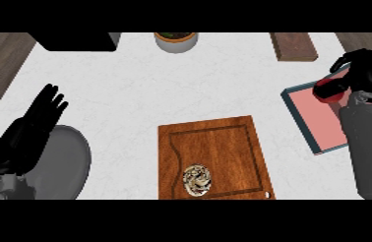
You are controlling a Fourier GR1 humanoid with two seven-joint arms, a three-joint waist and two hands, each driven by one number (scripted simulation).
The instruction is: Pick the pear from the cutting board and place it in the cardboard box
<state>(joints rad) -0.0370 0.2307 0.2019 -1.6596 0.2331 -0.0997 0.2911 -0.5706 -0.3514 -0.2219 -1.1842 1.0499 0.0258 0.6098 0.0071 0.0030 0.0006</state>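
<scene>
Red object (pixel 330 90) in right hand (pixel 354 69) | over tray (pixel 299 119)

A patterned object (pixel 196 180) lies on the cutting board (pixel 218 142); a tray (pixel 299 119) sits right of it.

Cutting board (pixel 218 152) glossy grained wood; counter (pixel 145 88) pale smooth marble.

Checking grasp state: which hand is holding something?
The right hand, curled round a red object above the pink tray. The left hand is open, holding nothing.
</scene>
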